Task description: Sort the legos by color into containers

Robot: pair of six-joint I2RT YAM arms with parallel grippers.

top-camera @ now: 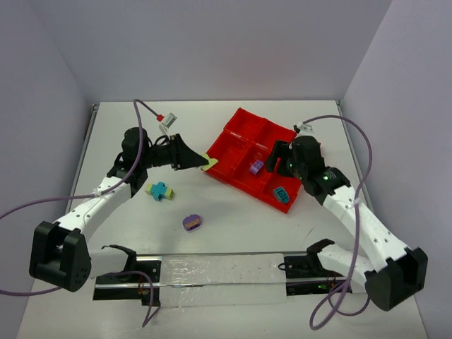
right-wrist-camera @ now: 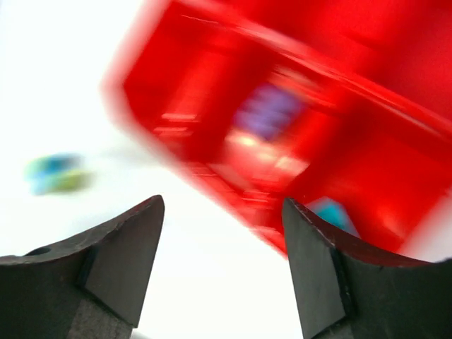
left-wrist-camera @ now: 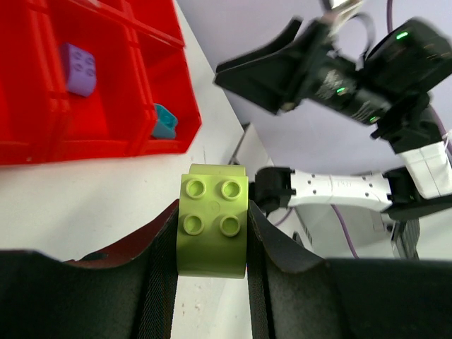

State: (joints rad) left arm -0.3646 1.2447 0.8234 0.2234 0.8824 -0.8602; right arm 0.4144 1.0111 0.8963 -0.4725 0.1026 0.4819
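Left gripper point(top-camera: 200, 162) pinching one yellow-green brick point(left-wrist-camera: 212, 224) by its side faces, studs facing the wrist camera. Red tray point(top-camera: 248, 127) begins just ahead of the fingertips, brick not yet over a compartment. Right gripper point(right-wrist-camera: 222, 205) spread, nothing between the jaws, hovering over the tray; its view is blurred. Below it, in separate compartments: purple brick point(top-camera: 256, 167) and teal brick point(top-camera: 282, 194). Two mixed-colour stacks point(top-camera: 160, 191) point(top-camera: 191, 222) on the table behind the left gripper. Risks: release short of the rim drops the brick on the table; drifting over purple's compartment mis-sorts; both arms near the same tray may collide.
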